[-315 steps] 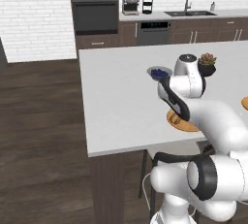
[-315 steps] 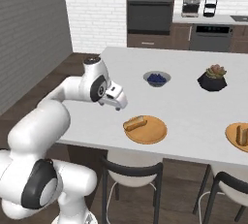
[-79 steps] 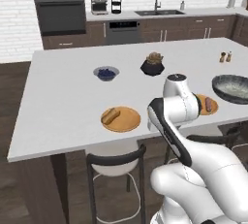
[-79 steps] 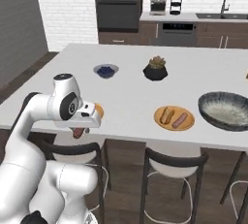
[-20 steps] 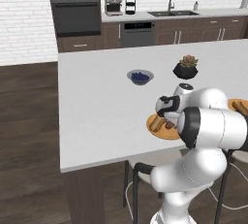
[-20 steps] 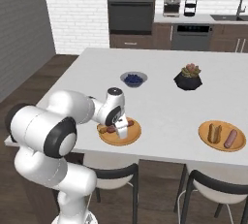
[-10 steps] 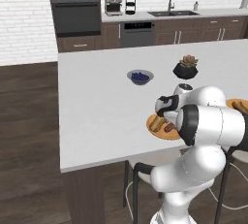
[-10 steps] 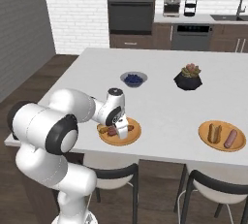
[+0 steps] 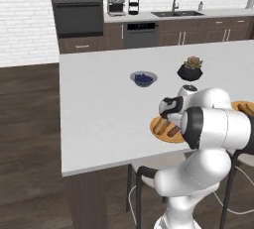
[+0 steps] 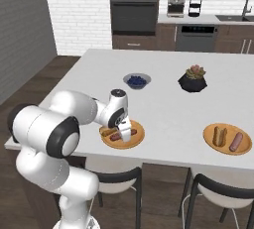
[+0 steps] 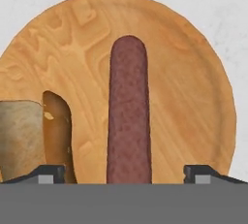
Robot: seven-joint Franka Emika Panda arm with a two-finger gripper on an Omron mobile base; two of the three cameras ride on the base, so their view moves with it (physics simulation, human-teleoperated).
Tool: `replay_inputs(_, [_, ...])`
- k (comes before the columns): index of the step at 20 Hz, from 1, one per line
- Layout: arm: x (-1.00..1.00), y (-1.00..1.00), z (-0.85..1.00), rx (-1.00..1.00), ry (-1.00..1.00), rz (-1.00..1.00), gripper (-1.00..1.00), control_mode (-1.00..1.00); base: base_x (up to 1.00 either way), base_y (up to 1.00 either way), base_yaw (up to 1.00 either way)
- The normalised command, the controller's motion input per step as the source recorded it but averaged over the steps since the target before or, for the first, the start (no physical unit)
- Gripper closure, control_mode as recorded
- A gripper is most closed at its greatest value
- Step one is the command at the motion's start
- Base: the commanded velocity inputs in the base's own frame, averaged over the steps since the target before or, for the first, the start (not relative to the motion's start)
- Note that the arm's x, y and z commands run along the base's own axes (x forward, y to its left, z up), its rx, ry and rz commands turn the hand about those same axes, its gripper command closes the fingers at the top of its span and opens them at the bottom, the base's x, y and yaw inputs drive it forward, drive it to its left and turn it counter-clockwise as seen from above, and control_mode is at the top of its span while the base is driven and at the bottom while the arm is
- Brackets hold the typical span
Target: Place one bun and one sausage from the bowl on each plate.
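From left to right in the right base view: the white arm reaches down to the near round orange-brown wooden plate (image 10: 123, 135) on the white desk (image 10: 163, 99), its hand (image 10: 125, 129) low over the plate. On that plate lie a tan oblong bun (image 10: 107, 132) and, just beside it, a slim reddish-brown sausage (image 10: 117, 137). Behind stand a small grey bowl of blue berries (image 10: 136, 81) and a black succulent pot (image 10: 193, 80). Far right sits the second wooden plate (image 10: 227, 139), already carrying its own bun (image 10: 220, 135) and sausage (image 10: 236, 142).

In the hand view the fingertips (image 11: 47, 173) stand wide apart, one either side of the sausage (image 11: 128, 111), gripping nothing; the sausage lies flat on the plate (image 11: 193, 97), the bun (image 11: 22, 136) at the left.

Both plates look served, so the risk lies in the retreat. The hand hangs very close over the food; a sideways pull-out could let a fingertip catch the sausage and roll it off the low rim, or nudge the bun. A straight lift looks safest.
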Motion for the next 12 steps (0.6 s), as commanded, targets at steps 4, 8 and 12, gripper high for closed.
replay_inputs(4, [-0.19,0.0,0.69,-0.01,0.06,-0.05,-1.0,-1.0,0.0,0.0,0.0])
replay_inputs(8, [-0.1,0.37,1.0,-0.3,0.0,0.25,-1.0,-1.0,0.0,0.0,0.0])
replay_inputs(12, [-0.22,0.93,1.0,-0.47,0.02,0.42,-1.0,-1.0,0.0,0.0,0.0])
